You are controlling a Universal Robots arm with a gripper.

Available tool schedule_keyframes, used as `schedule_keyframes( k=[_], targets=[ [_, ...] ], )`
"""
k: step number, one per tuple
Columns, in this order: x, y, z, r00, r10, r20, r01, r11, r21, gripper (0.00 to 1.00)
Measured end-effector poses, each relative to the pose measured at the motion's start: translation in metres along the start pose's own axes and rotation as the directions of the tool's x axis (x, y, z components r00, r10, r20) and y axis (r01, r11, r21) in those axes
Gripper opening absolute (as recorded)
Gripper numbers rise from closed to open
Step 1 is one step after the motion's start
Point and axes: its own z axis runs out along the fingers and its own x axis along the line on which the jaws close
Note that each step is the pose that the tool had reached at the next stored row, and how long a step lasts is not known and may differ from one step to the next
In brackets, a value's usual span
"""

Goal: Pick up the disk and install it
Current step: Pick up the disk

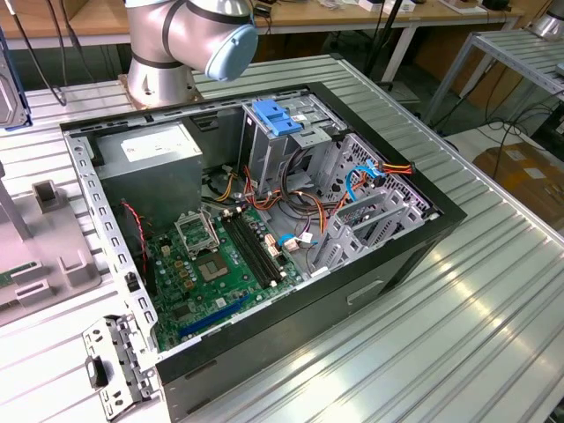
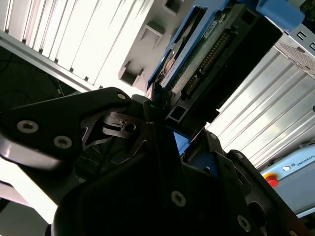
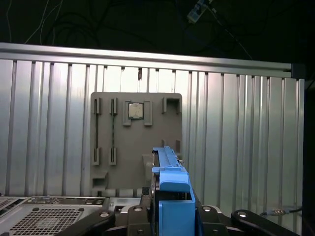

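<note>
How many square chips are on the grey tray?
1. The silver square chip sits in a pocket of the grey plastic tray; the blue-railed grey metal disk covers part, so more may hide.

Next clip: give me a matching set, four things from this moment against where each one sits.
1. grey-metal disk with blue plastic rails
2. green motherboard
3. blue plastic bracket
4. square silver chip

A. in a pocket of the grey plastic tray
B. atop the metal drive cage
C. between the jaws
D. inside the open black computer case

Pairs: 1-C, 2-D, 3-B, 4-A.
</note>
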Motion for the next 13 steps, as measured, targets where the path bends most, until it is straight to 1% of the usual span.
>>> schedule_keyframes(
  k=[13],
  targets=[
    [0.0006, -0.0061, -0.0003, 1.0000, 0.000, 0.0000, 0.000, 1.0000, 0.0000, 0.37]
  ],
)
